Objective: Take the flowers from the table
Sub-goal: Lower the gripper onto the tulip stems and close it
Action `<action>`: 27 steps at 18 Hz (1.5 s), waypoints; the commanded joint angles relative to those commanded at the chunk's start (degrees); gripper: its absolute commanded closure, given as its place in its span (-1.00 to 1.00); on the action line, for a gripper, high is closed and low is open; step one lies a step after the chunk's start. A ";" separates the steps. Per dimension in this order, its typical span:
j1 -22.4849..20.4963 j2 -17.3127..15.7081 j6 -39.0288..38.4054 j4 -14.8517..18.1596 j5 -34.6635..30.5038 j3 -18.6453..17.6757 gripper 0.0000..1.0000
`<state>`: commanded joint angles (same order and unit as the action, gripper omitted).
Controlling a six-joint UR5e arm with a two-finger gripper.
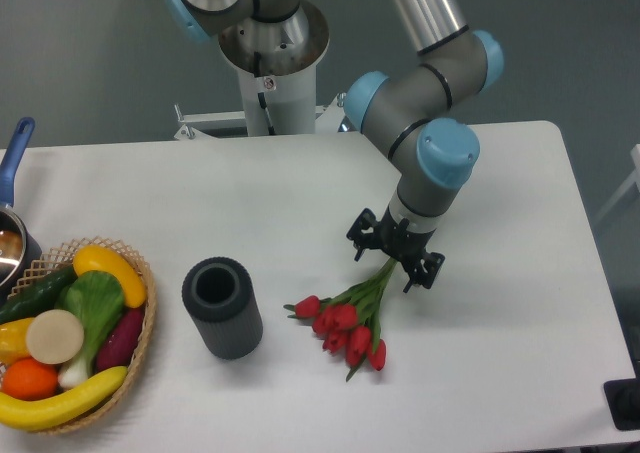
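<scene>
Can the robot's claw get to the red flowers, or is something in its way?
Probably yes. The gripper hangs open right over the green stems of the flowers, one finger on each side. The dark vase and the fruit basket stand well off to the side, so nothing blocks it.
</scene>
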<state>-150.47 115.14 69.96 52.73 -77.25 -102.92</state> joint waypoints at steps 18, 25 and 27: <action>1.06 1.49 -0.09 -0.79 -2.99 -0.26 -0.26; 1.06 1.14 -0.35 -0.62 -2.90 -0.18 0.24; 1.06 1.06 -0.70 -0.70 -2.90 -0.18 0.31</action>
<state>-149.41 116.19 69.26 52.03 -80.16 -103.10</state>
